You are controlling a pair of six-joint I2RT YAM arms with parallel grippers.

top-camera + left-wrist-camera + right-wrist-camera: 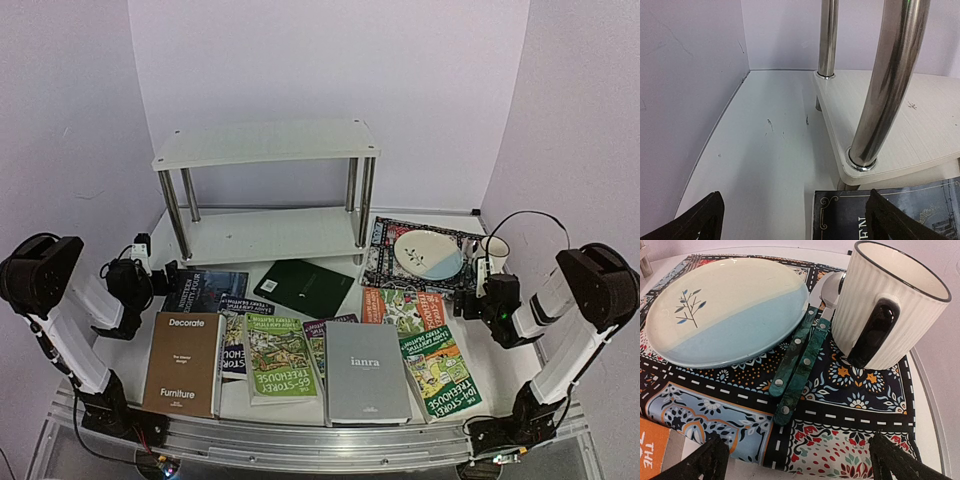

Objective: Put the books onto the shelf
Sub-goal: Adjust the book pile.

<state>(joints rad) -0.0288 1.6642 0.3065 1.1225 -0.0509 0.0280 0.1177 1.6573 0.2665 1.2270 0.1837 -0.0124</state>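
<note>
White boards of the shelf (265,145) stand with nothing on them at the back of the table (765,165), and the books (300,350) all lie flat in an overlapping spread in front of it. Nearest to one of them is the left gripper (160,278). Its jaws are spread wide and low, holding nothing, and a dark book (885,215) lies flat just ahead, off toward the right-hand finger and just beside the shelf's front left leg. The lower board sits directly beyond that book, ahead and to the right. The right gripper (472,292), jaws equally wide and empty, faces the mat (855,390) with its plate (730,310) and mug (880,305); only a corner of an orange book (650,450) shows at its left. The left arm looks better placed to begin, though a flat book offers the jaws only an edge, so they would likely need to shift right first.
</note>
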